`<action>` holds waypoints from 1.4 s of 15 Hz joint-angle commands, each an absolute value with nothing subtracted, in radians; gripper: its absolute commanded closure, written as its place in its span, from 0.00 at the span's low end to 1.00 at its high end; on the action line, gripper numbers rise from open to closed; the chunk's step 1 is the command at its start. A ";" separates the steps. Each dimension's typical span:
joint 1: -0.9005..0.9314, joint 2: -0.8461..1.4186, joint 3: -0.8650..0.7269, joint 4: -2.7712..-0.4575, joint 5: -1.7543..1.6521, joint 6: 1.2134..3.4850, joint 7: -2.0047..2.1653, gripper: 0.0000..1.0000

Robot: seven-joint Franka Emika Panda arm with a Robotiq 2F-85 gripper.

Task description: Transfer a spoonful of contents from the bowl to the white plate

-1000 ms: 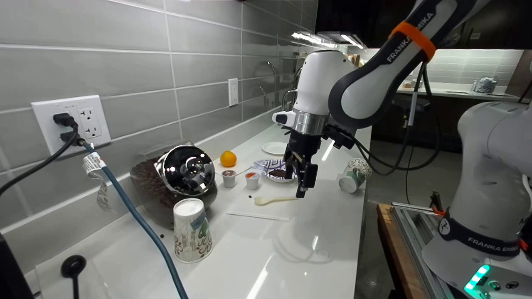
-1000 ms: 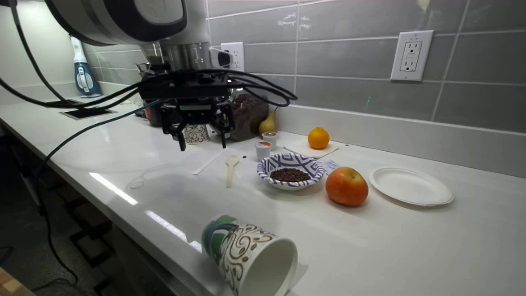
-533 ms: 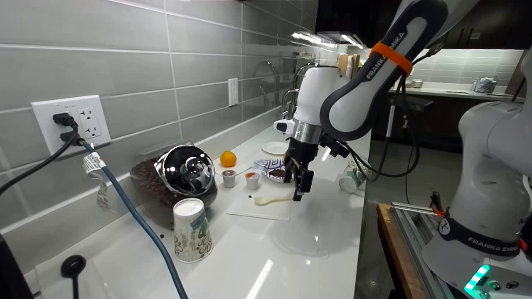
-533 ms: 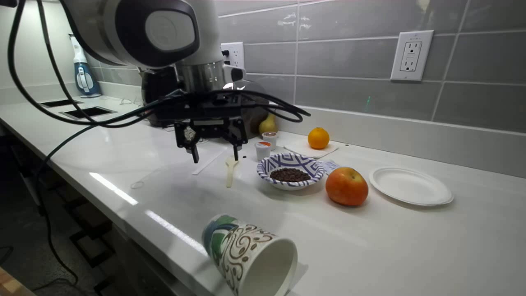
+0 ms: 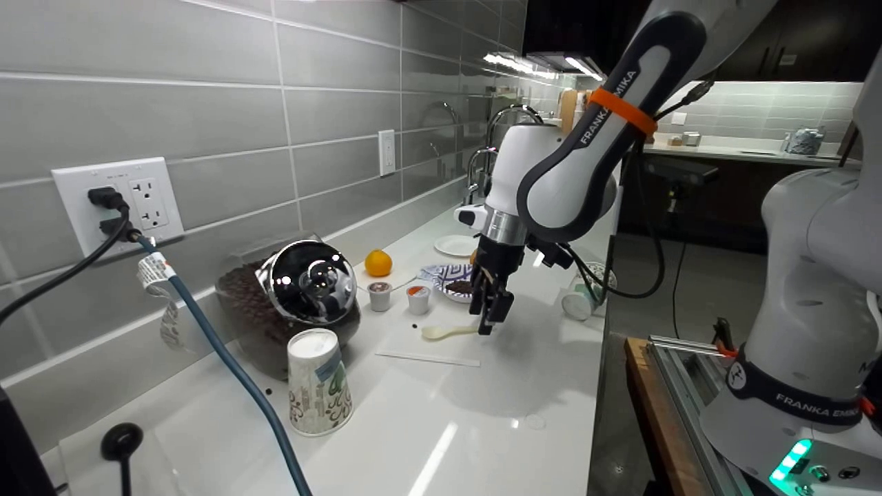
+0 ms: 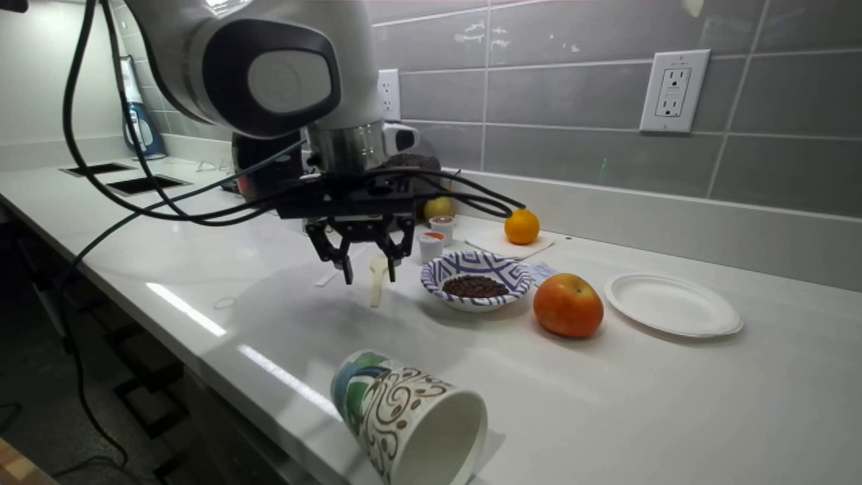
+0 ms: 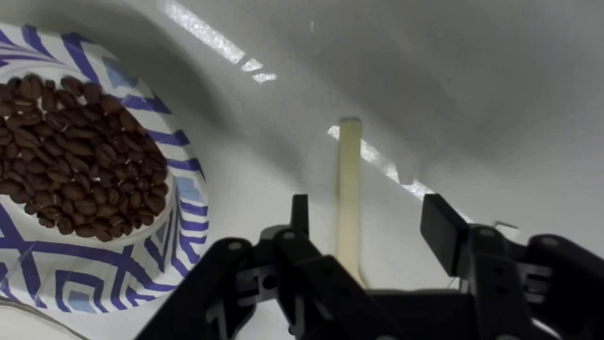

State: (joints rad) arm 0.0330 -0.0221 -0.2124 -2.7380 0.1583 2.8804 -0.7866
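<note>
A pale yellow spoon (image 6: 376, 294) lies flat on the white counter; its handle (image 7: 349, 189) shows in the wrist view, the bowl end hidden behind my gripper there. My gripper (image 6: 370, 273) is partly open and empty, just above the spoon, with one finger on each side of the handle and gaps on both sides in the wrist view (image 7: 365, 212). A blue-and-white patterned bowl (image 7: 80, 257) with dark brown beans (image 7: 80, 156) stands beside the spoon, also in an exterior view (image 6: 481, 263). The white plate (image 6: 673, 303) lies beyond a red-orange fruit.
The red-orange fruit (image 6: 569, 306) sits between bowl and plate. A paper cup (image 6: 404, 411) lies on its side near the front edge. Two small pods (image 5: 417, 300), an orange (image 5: 378, 263), a jar of beans (image 5: 241, 310) and a standing cup (image 5: 319, 386) are near the wall.
My gripper has come down and shifted toward the bowl, over the spoon's handle. The gap between its fingers looks narrower than before. The spoon, bowl and plate have not moved.
</note>
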 commanded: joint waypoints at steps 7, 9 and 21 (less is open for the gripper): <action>0.071 0.008 -0.161 -2.711 0.546 2.984 -1.100 0.51; 0.077 0.016 -0.148 -2.702 0.624 2.996 -1.165 0.56; 0.076 0.051 -0.131 -2.665 0.994 3.003 -1.523 0.60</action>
